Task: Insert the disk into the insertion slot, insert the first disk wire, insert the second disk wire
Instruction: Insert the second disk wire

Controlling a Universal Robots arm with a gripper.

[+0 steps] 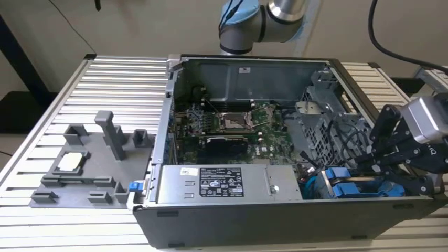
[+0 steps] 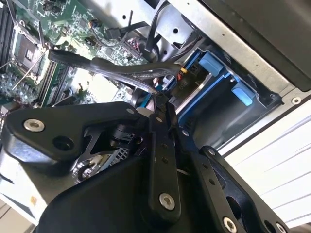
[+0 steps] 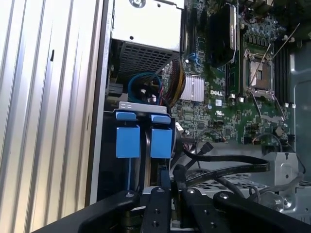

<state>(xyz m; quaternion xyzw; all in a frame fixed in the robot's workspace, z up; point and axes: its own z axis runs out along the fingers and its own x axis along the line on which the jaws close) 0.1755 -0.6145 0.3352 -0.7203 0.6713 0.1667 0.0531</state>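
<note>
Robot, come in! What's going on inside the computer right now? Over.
Tool down at the drive cage, fingers closed by black wires. Blue disk carriers seated in their bays. Wires crowd the tool.

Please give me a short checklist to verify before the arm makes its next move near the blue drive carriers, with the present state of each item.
1. Drive carriers seated in the cage: two blue carrier fronts sit side by side at the computer case's corner. Ok.
2. End effector position: it hangs right above those carriers in the exterior view. Ok.
3. Finger state: fingers look closed together, with a black cable running at their tips. Whether they grip the cable: cannot tell.
4. Loose cables near the bay: several black cables cross beside the carriers. Not ok, snag risk.
5. Wire connectors plugged into the disk: cannot tell.
</note>
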